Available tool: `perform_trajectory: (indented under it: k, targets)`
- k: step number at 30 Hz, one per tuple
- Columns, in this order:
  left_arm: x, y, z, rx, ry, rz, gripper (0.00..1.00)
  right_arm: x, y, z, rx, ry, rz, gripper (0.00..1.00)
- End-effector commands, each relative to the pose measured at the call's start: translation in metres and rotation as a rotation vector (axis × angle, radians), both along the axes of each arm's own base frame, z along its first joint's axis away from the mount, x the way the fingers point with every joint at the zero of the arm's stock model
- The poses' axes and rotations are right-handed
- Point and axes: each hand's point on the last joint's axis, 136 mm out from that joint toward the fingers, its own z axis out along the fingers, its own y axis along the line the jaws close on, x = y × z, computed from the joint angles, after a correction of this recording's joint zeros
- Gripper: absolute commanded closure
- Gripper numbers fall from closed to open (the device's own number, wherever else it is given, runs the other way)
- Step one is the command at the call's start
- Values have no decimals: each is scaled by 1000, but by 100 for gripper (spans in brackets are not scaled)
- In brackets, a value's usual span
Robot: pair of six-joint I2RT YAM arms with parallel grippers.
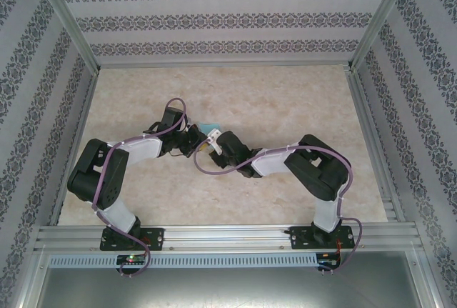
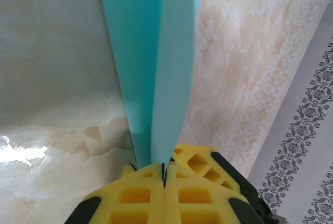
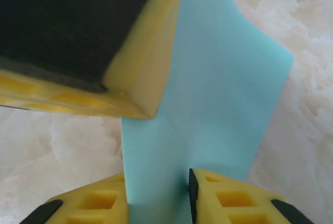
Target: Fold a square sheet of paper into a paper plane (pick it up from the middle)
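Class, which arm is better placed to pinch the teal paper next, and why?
Right. The right gripper has open fingers either side of the teal paper, ready to close. The left gripper is shut on it, serving as the anchor.

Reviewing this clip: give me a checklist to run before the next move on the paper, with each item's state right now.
1. Left hand clamped on the paper: ok. Its jaws are shut and the paper comes out from between them.
2. Right hand gripping the paper: not ok. Its jaws stand apart, with paper showing in the gap.
3. Fold present: ok. Two layers meet along a line at the left hand.
4. Hands apart from each other: ok. Paper shows between them in the right wrist view.
5. Paper lifted off the table: cannot tell.
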Motion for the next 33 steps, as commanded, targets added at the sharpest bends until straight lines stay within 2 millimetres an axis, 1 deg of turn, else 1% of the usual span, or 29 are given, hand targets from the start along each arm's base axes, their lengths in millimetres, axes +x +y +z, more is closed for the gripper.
perform_trajectory:
  k: [1, 3, 6, 9, 12, 14, 18, 21, 27, 33]
  targets:
    - [-5, -3, 15, -31, 1, -6, 89, 6, 7, 6, 20, -31, -20, 75]
    - [-4, 6, 17, -31, -5, 18, 81, 5, 6, 8, 30, -23, -18, 81]
    - [-2, 23, 23, -36, -18, 54, 70, 2, 6, 7, 52, 1, -11, 88]
    - [0, 42, 32, -27, -42, 97, 57, 0, 6, 8, 82, 26, -5, 91]
    - [1, 58, 38, -8, -67, 132, 50, -1, 7, 9, 124, 64, 2, 93]
    - [-1, 63, 40, 4, -83, 142, 47, -1, 8, 10, 158, 96, 2, 94]
    - [-4, 65, 40, 10, -121, 136, 45, -3, 10, 13, 233, 169, 7, 97]
    - [-7, 61, 36, -6, -137, 114, 45, -4, 11, 13, 287, 228, 6, 98]
    - [-10, 46, 33, -32, -183, 43, 48, -6, 12, 14, 381, 331, 0, 99]
    - [-9, 30, 27, -41, -202, -9, 53, -9, 16, 13, 447, 413, 0, 100]
